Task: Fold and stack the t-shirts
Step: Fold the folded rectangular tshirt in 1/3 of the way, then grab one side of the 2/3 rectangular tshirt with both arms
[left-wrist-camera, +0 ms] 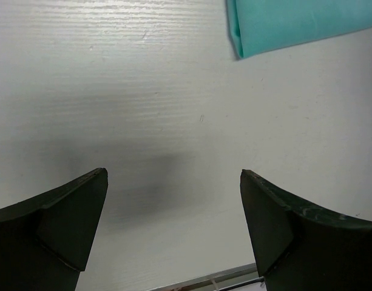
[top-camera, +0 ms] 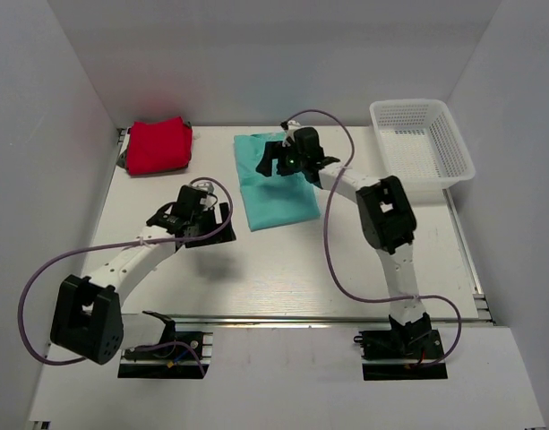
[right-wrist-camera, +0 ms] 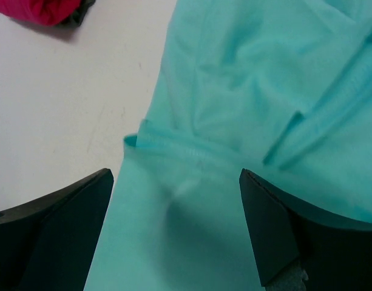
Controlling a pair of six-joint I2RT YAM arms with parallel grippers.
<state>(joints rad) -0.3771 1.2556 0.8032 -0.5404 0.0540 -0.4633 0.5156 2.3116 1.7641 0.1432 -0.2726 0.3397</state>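
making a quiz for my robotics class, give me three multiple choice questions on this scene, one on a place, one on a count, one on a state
1. Where does the red t-shirt lie on the table?
A) far left corner
B) near right corner
C) dead centre

2. How many t-shirts are on the table?
A) one
B) two
C) three

3. The right claw above the teal t-shirt is:
A) open, holding nothing
B) shut on the cloth
C) out of view

Answers:
1 A, the top view shows it folded by the far left corner.
2 C, one red, one teal and a dark one under the red.
3 A, its fingers stand wide apart with the cloth lying below them, not pinched.
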